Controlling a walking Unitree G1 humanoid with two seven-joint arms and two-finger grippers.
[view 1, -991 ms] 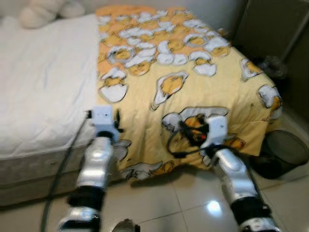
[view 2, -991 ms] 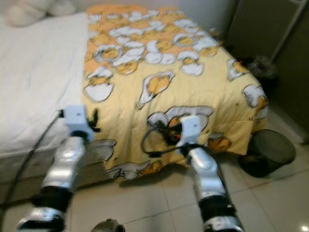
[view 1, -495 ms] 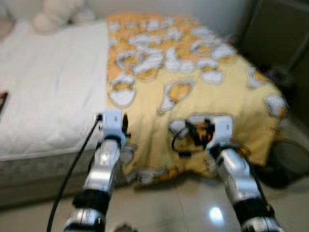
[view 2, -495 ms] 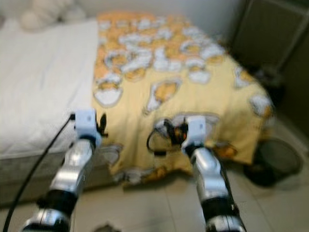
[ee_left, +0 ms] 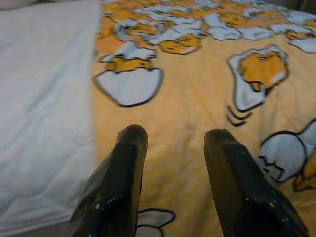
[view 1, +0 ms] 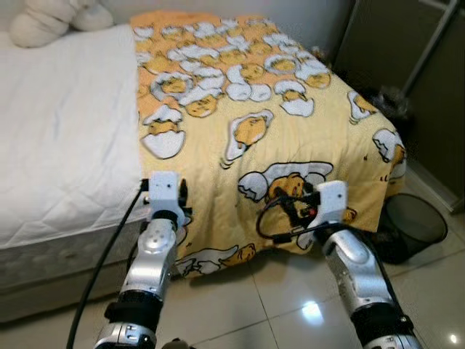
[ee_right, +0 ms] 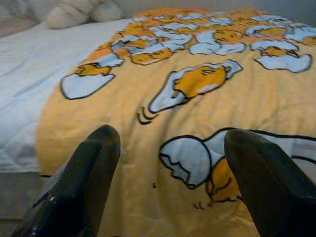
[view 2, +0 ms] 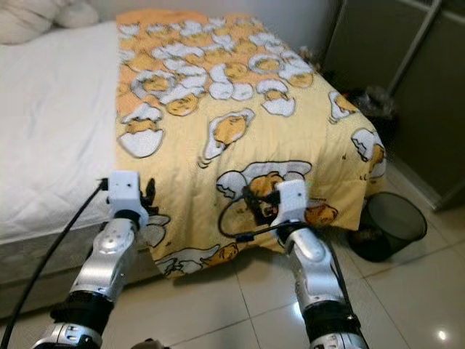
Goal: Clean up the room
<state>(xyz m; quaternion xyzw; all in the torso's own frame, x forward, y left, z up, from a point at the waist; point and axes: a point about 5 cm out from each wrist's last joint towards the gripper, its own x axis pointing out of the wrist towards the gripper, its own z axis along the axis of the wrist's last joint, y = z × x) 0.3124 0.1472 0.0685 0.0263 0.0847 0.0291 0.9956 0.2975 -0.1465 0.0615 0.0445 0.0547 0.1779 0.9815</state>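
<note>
A yellow blanket (view 1: 254,109) printed with egg cartoons covers the right half of a bed and hangs over its foot end. The left half is bare white mattress (view 1: 58,138). My left gripper (ee_left: 175,140) is open, held just before the bed's near edge where blanket meets mattress. My right gripper (ee_right: 170,143) is open too, in front of the blanket's hanging edge, with nothing between its fingers. Both silver arms (view 1: 156,247) reach forward from below.
A white plush toy (view 1: 47,18) lies at the head of the bed. A black mesh bin (view 1: 414,222) stands on the tiled floor right of the bed foot. Dark wardrobe doors (view 1: 421,65) line the right side. A black cable (view 1: 102,269) hangs by my left arm.
The camera swung and blurred half a second ago and has steadied. Both arms keep the same raised pose before the bed.
</note>
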